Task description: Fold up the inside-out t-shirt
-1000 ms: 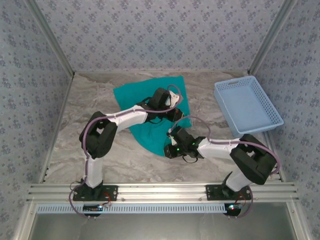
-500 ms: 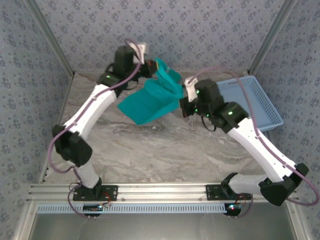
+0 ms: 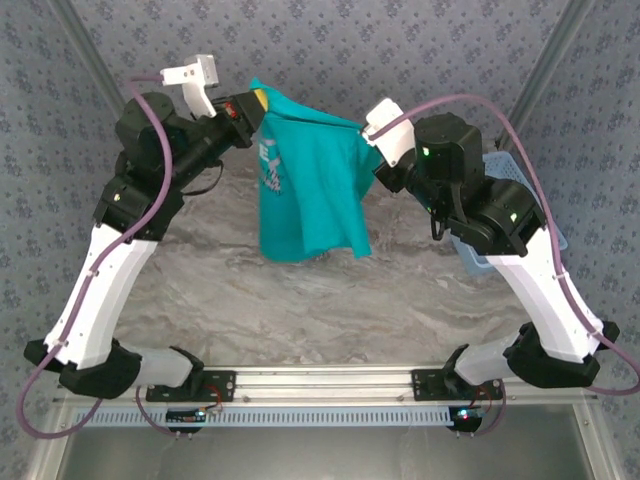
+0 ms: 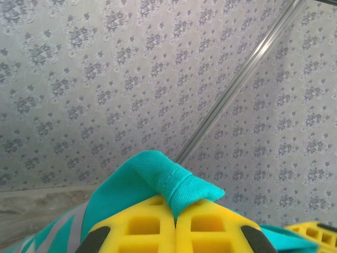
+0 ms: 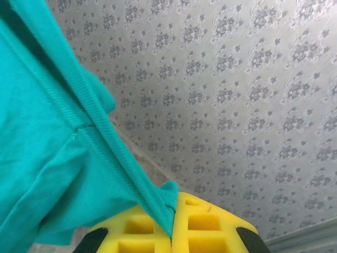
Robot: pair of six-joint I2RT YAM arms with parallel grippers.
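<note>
The teal-green inside-out t-shirt [image 3: 308, 190] hangs in the air above the marble table, stretched between both grippers and draping down. My left gripper [image 3: 256, 103] is shut on its upper left corner; in the left wrist view a hemmed fold of the t-shirt [image 4: 168, 182] pokes out between the closed yellow fingers [image 4: 142, 224]. My right gripper [image 3: 372, 152] is shut on the upper right edge; in the right wrist view a ribbed band of the t-shirt [image 5: 105, 137] runs down into the closed yellow fingers [image 5: 205, 226]. A pale print shows on the cloth's left side.
A light blue mesh basket [image 3: 512, 170] sits at the back right, mostly behind the right arm. The marble table [image 3: 300, 310] lies below the hanging cloth. Patterned walls enclose the back and sides.
Both arms have risen from the table, lifting the t-shirt off it. The grippers have moved apart, so the cloth now hangs spread between them.
</note>
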